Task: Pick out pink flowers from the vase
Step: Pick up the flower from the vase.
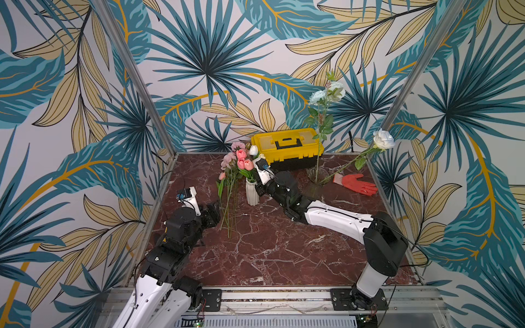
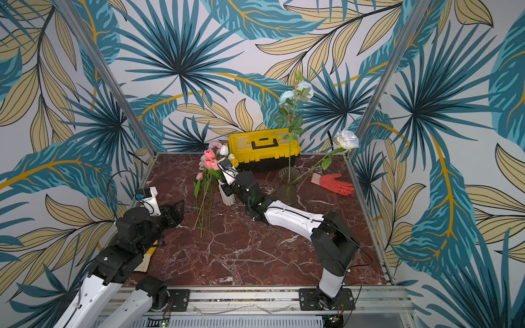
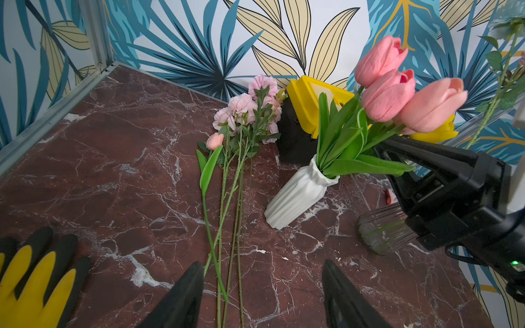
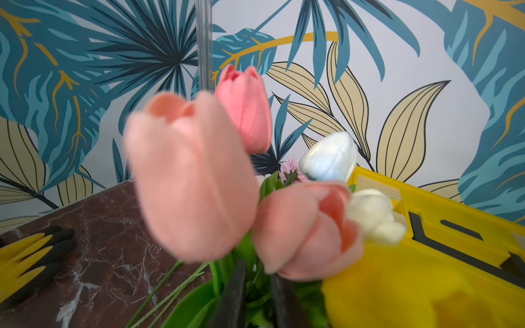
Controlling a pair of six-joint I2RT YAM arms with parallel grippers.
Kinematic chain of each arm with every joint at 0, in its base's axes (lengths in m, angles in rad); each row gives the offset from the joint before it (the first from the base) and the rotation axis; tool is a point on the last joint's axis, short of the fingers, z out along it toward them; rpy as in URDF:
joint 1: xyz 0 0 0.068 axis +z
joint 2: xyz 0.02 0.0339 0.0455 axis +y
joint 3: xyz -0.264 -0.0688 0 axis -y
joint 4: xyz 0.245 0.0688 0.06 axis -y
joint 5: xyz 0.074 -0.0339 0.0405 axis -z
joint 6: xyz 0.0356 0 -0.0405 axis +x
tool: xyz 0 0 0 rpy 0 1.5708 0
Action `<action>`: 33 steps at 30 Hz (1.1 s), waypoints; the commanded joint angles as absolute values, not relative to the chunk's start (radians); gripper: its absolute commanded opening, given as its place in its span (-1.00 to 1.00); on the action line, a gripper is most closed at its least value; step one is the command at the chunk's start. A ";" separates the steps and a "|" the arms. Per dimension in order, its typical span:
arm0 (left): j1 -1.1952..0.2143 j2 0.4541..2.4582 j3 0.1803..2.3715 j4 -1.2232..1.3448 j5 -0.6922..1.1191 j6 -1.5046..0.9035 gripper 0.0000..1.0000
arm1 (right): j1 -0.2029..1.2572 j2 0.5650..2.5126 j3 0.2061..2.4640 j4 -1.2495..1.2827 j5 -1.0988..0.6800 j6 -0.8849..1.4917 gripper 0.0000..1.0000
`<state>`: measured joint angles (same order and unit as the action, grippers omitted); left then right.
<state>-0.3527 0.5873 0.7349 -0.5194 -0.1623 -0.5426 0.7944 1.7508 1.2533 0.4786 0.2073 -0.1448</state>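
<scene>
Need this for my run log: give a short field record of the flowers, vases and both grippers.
white vase: white ribbed ceramic vase holds three pink tulips, a yellow tulip and white tulips
on table: pale pink flower stems lying on red marble table beside it
glass vase: clear glass vase holding pale blue flowers, white rose
left gripper: open, empty
right gripper: partly open at stems of the pink tulips

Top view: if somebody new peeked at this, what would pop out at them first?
Probably the pink tulips bunched in the white vase toward the back of the table, with the right gripper nosing in among their stems. Next, the bright yellow toolbox at the very back, and the loose pink flowers lying flat on the table beside the vase.
</scene>
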 commanded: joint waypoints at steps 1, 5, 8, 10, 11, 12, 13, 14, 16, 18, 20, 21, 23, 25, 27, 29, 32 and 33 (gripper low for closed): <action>-0.355 0.580 0.707 -0.503 -0.158 -0.525 0.33 | 0.781 1.773 1.265 0.524 0.192 -0.104 -0.75; -0.355 0.580 0.707 -0.503 -0.157 -0.524 0.34 | 0.779 1.770 1.261 0.520 0.184 -0.105 -0.79; -0.355 0.581 0.709 -0.502 -0.155 -0.523 0.34 | 0.778 1.773 1.264 0.517 0.184 -0.108 -0.77; -0.355 0.583 0.710 -0.502 -0.154 -0.523 0.33 | 0.778 1.780 1.272 0.509 0.185 -0.109 -0.64; -0.355 0.583 0.710 -0.502 -0.153 -0.522 0.34 | 0.778 1.783 1.276 0.509 0.187 -0.109 -0.61; -0.355 0.584 0.710 -0.503 -0.154 -0.522 0.34 | 0.776 1.788 1.280 0.510 0.188 -0.108 -0.60; -0.355 0.584 0.710 -0.503 -0.154 -0.522 0.33 | 0.776 1.792 1.282 0.512 0.188 -0.108 -0.59; -0.355 0.584 0.710 -0.502 -0.153 -0.522 0.34 | 0.776 1.797 1.288 0.512 0.189 -0.108 -0.59; -0.355 0.584 0.710 -0.502 -0.154 -0.520 0.34 | 0.775 1.805 1.294 0.512 0.189 -0.106 -0.61; -0.355 0.584 0.712 -0.504 -0.153 -0.519 0.34 | 0.775 1.808 1.293 0.520 0.189 -0.104 -0.69; -0.356 0.584 0.712 -0.505 -0.156 -0.518 0.34 | 0.775 1.804 1.288 0.528 0.190 -0.100 -0.77; -0.356 0.584 0.712 -0.504 -0.155 -0.518 0.33 | 0.775 1.801 1.283 0.533 0.188 -0.099 -0.83; -0.356 0.584 0.710 -0.504 -0.155 -0.518 0.34 | 0.775 1.793 1.277 0.536 0.185 -0.099 -0.89; -0.356 0.584 0.710 -0.503 -0.155 -0.520 0.34 | 0.775 1.782 1.269 0.536 0.180 -0.099 -0.93; -0.356 0.584 0.710 -0.504 -0.157 -0.519 0.33 | 0.775 1.766 1.260 0.538 0.178 -0.098 -0.95; -0.356 0.584 0.709 -0.503 -0.156 -0.518 0.34 | 0.775 1.751 1.253 0.537 0.177 -0.099 -0.95; -0.356 0.582 0.710 -0.504 -0.160 -0.516 0.34 | 0.775 1.724 1.245 0.528 0.180 -0.104 -0.95; -0.355 0.581 0.712 -0.505 -0.160 -0.515 0.34 | 0.775 1.713 1.242 0.525 0.183 -0.104 -0.93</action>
<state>-0.3527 0.5880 0.7349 -0.5194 -0.1570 -0.5301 0.7776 1.7748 1.2636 0.5030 0.1753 -0.1047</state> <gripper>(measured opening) 0.668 0.059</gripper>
